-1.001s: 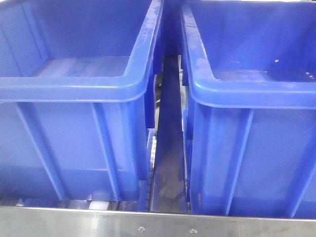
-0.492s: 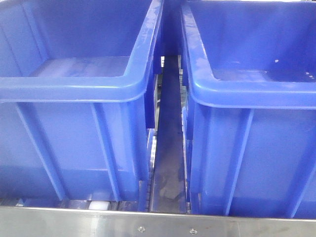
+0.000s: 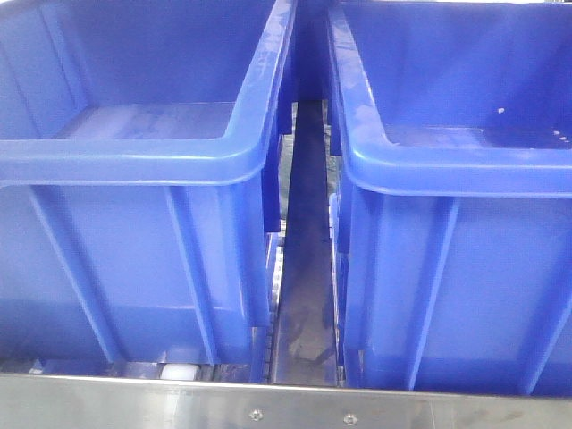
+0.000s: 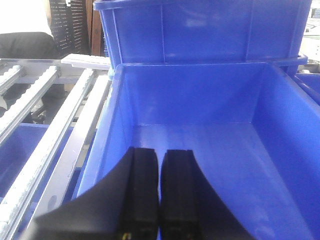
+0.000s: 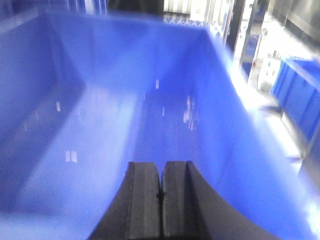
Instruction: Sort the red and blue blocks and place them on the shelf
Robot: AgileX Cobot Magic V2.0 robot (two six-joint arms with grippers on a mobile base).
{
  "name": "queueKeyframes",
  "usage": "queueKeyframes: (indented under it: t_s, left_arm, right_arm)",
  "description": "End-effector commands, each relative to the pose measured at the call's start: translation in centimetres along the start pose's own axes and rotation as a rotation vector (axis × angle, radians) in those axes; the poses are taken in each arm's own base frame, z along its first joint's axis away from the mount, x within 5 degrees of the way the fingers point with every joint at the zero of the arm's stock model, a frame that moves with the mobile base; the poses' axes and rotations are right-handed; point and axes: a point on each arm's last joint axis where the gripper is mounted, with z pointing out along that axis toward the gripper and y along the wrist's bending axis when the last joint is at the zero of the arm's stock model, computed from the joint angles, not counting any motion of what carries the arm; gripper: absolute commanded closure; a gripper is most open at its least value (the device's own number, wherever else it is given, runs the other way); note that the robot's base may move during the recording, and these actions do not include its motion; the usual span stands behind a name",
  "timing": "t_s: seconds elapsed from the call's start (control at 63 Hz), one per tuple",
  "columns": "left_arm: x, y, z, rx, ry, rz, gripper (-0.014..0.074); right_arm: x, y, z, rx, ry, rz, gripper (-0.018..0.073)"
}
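Neither the red nor the blue block shows in any view. The shelf's steel front lip (image 3: 286, 407) with two screws runs along the bottom of the front view, and its white-roller rails (image 4: 45, 150) show at the left of the left wrist view. My left gripper (image 4: 160, 151) is shut with nothing between its black fingers, over the inside of a large blue bin (image 4: 215, 165). My right gripper (image 5: 161, 163) is shut too, holding nothing, above the floor of another blue bin (image 5: 100, 130). That right wrist view is blurred.
Two large blue bins (image 3: 134, 161) (image 3: 456, 170) stand side by side on the shelf, with a narrow grey gap (image 3: 306, 268) between them. Another blue bin (image 4: 200, 30) stands behind the left one. More blue bins (image 5: 300, 90) show at the far right.
The bins and shelf stay put. Only a dark shape in the gap between the bins has shifted slightly.
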Motion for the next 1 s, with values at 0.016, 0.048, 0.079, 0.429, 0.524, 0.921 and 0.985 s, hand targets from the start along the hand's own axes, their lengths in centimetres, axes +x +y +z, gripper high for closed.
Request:
queueKeyframes:
  t_s: [0.016, 0.048, 0.079, 0.429, 0.524, 0.921, 0.985]
  left_arm:
    - [-1.9, 0.0, -0.2, 0.000, -0.105, 0.001, 0.0471]
    - [-1.9, 0.0, -0.2, 0.000, -0.105, 0.001, 0.0471]
    - [-1.9, 0.0, -0.2, 0.000, -0.105, 0.001, 0.0471]
    - [-1.9, 0.0, -0.2, 0.000, -0.105, 0.001, 0.0471]
    - [-1.9, 0.0, -0.2, 0.000, -0.105, 0.001, 0.0471]
    - [-1.9, 0.0, -0.2, 0.000, -0.105, 0.001, 0.0471]
    - [-1.9, 0.0, -0.2, 0.000, -0.105, 0.001, 0.0471]
  right_arm:
    - [-0.8, -0.2, -0.2, 0.019, -0.120, 0.046, 0.0511]
    - [-0.3, -0.2, -0.1, 0.019, -0.117, 0.069, 0.0511]
    - [0.2, -0.2, 0.0, 0.021, -0.118, 0.082, 0.0511]
    - [0.2, -0.2, 0.1, 0.019, -0.135, -0.015, 0.0511]
    - [0.2, -0.2, 0.1, 0.019, -0.135, -0.015, 0.0511]
    - [0.2, -0.2, 0.1, 0.018, -0.134, -0.015, 0.0511]
    - [0.2, -0.2, 0.1, 0.018, -0.134, -0.015, 0.0511]
